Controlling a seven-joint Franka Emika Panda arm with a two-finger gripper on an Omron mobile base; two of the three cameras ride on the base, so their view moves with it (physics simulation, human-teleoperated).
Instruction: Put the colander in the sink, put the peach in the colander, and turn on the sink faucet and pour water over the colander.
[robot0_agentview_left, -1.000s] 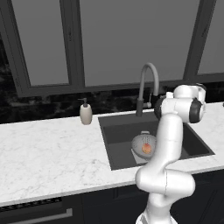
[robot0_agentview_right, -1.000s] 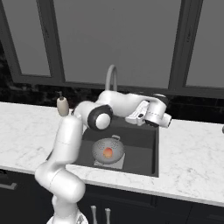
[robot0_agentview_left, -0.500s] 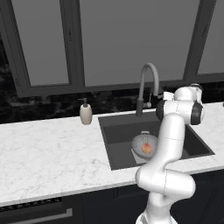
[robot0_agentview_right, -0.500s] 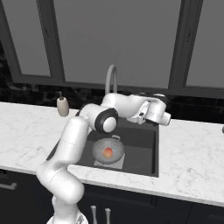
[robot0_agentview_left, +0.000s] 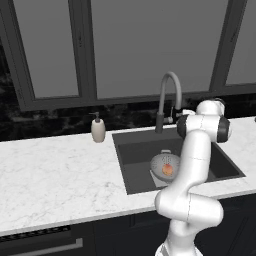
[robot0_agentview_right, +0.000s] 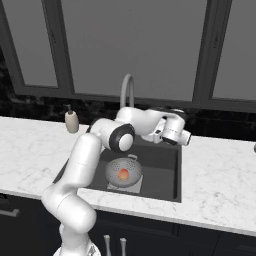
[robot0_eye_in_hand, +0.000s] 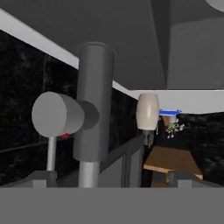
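The light-grey colander (robot0_agentview_left: 164, 166) (robot0_agentview_right: 123, 173) lies in the dark sink (robot0_agentview_left: 145, 150) (robot0_agentview_right: 160, 165), and the orange-red peach (robot0_agentview_left: 168, 170) (robot0_agentview_right: 123, 174) sits inside it. Behind the basin rises the gooseneck sink faucet (robot0_agentview_left: 169, 95) (robot0_agentview_right: 127, 92). No water comes from its spout. My hand hovers just right of the faucet, above the sink's back edge. In the hand view my gripper (robot0_eye_in_hand: 111, 178) is open and holds nothing. The faucet's stem (robot0_eye_in_hand: 93, 109) and its round side lever (robot0_eye_in_hand: 54, 114) stand close ahead between the fingertips.
A beige soap dispenser (robot0_agentview_left: 98, 129) (robot0_agentview_right: 72, 121) (robot0_eye_in_hand: 147, 111) stands on the white marble counter (robot0_agentview_left: 55, 175) left of the sink. Dark windows and a black backsplash run behind the faucet. My own arm crosses over the sink's right half.
The arm has shifted slightly near the faucet. The gripper stays open, and the colander and peach have not moved.
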